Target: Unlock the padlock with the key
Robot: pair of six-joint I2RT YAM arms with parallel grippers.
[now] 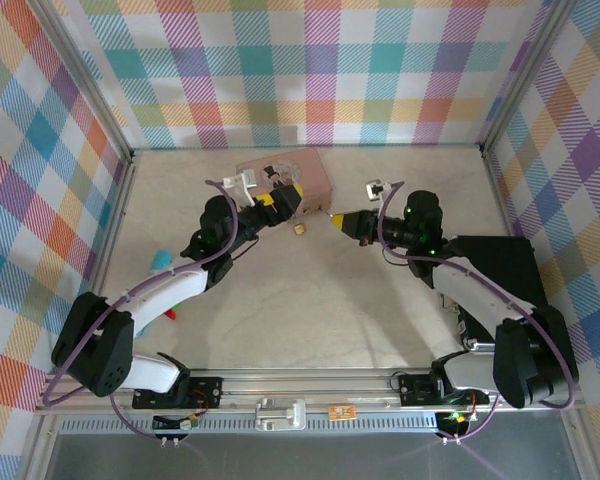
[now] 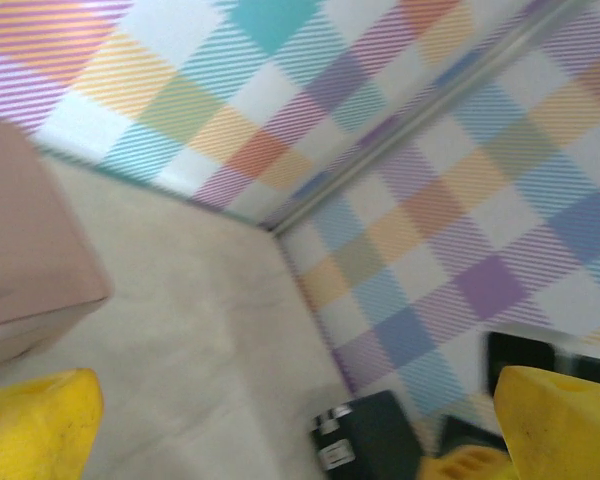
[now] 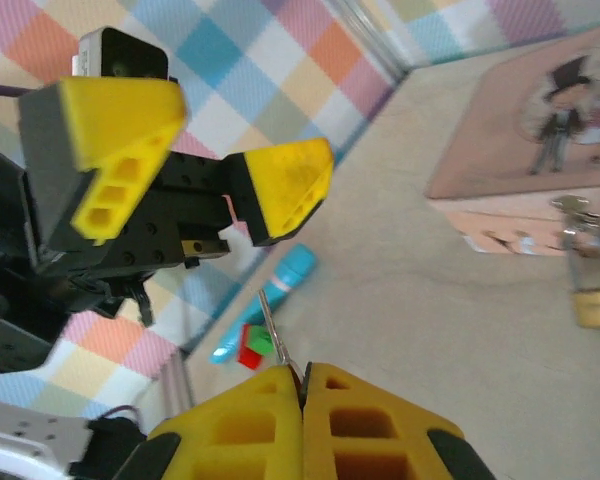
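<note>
The right gripper (image 3: 302,378) is pinched tight on the thin grey metal key (image 3: 273,335), the left gripper (image 1: 283,198) is spread wide and holds nothing, and the little gold padlock (image 3: 594,306) sits at the pink box's (image 3: 510,160) front, near both.

Bright, even light, faint soft shadows on the pale bench (image 1: 310,300), small purple flares at its near edge, left wrist view blurred, right wrist view mostly sharp

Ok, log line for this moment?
left jaws: open, empty | right jaws: shut on key | padlock: on pink tin hasp | key not yet in padlock
</note>
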